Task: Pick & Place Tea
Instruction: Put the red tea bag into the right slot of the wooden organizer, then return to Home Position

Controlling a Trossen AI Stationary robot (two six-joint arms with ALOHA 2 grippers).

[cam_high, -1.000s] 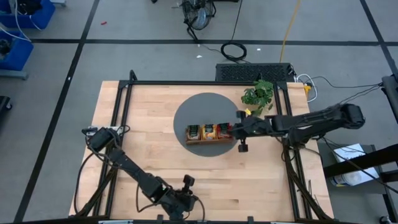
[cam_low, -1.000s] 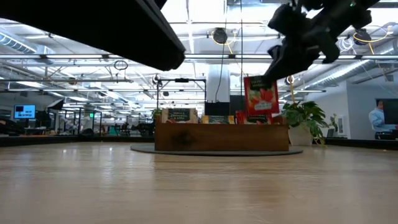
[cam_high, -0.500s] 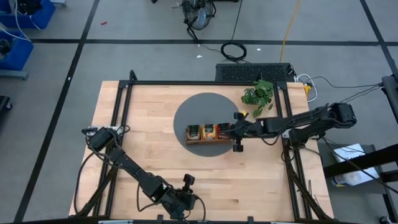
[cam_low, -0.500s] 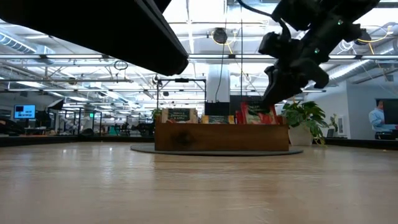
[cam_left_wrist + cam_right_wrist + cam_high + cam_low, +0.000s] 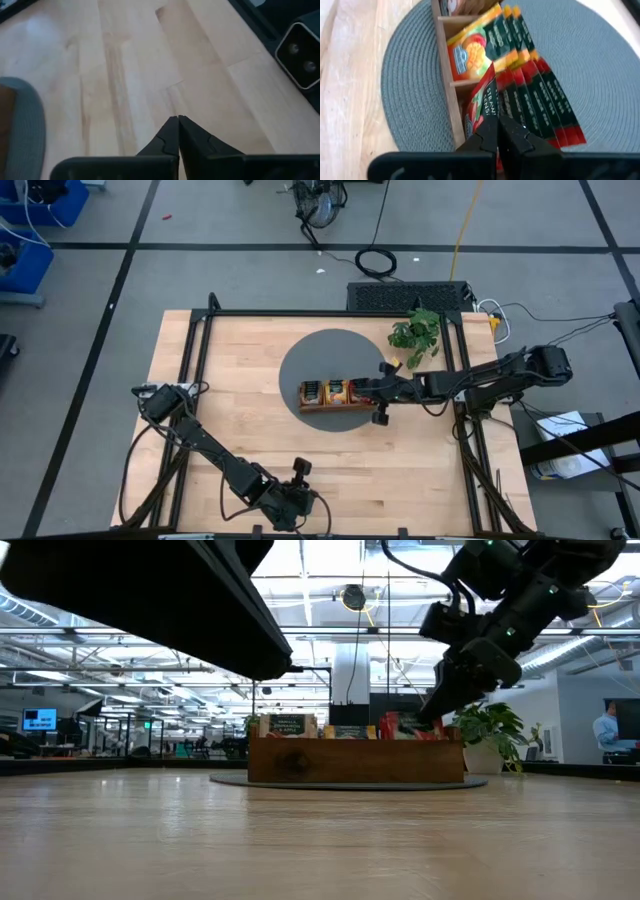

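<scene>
- One wooden tray (image 5: 336,394), three compartments, sitting on one round grey mat (image 5: 322,355)
- Red sachets (image 5: 547,105): about five counted in the right wrist view, one of them pinched in the right gripper (image 5: 497,131)
- Orange-yellow sachets (image 5: 485,47): roughly four in the middle compartment; the stack overlaps, so the count is loose
- Two arms, two grippers; left gripper (image 5: 177,131) the other
- One potted plant (image 5: 416,332)
- One person (image 5: 606,728) in the room behind

Bright, even overhead light; ceiling lamps (image 5: 352,597) glare in the low view, whose near foreground blurs.
</scene>
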